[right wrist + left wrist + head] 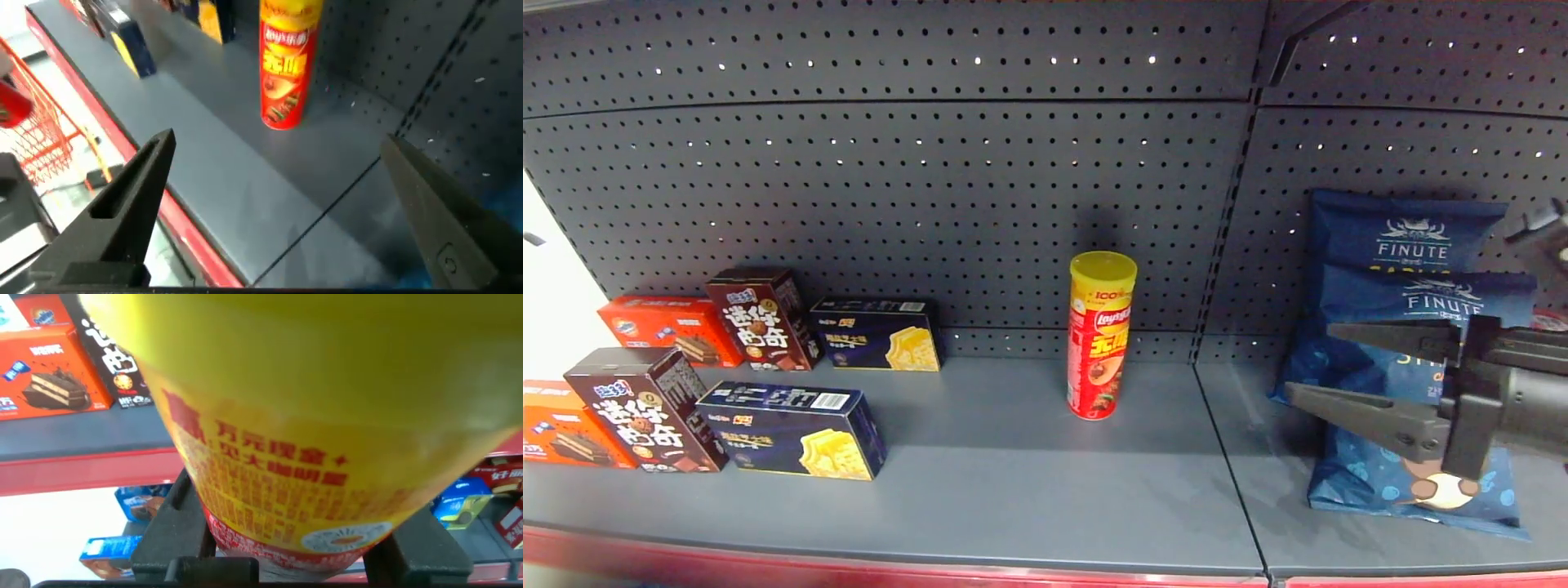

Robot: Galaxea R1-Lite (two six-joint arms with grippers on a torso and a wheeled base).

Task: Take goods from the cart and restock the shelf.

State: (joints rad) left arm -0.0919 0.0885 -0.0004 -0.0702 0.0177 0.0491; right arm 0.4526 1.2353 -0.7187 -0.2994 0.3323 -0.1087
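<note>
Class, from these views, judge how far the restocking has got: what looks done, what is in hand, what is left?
Done: one red chip can stands upright on the shelf, between snack boxes and blue snack bags. In hand: the left gripper holds a second chip can; the right gripper is open and empty by the bags. Left: setting that can on the bare shelf space.

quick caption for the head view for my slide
Open right gripper near blue snack bags, red chip can upright on the shelf, boxes at left.

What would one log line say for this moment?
left hand: shut on yellow can | right hand: open, near blue bags | red can: upright on shelf
</note>
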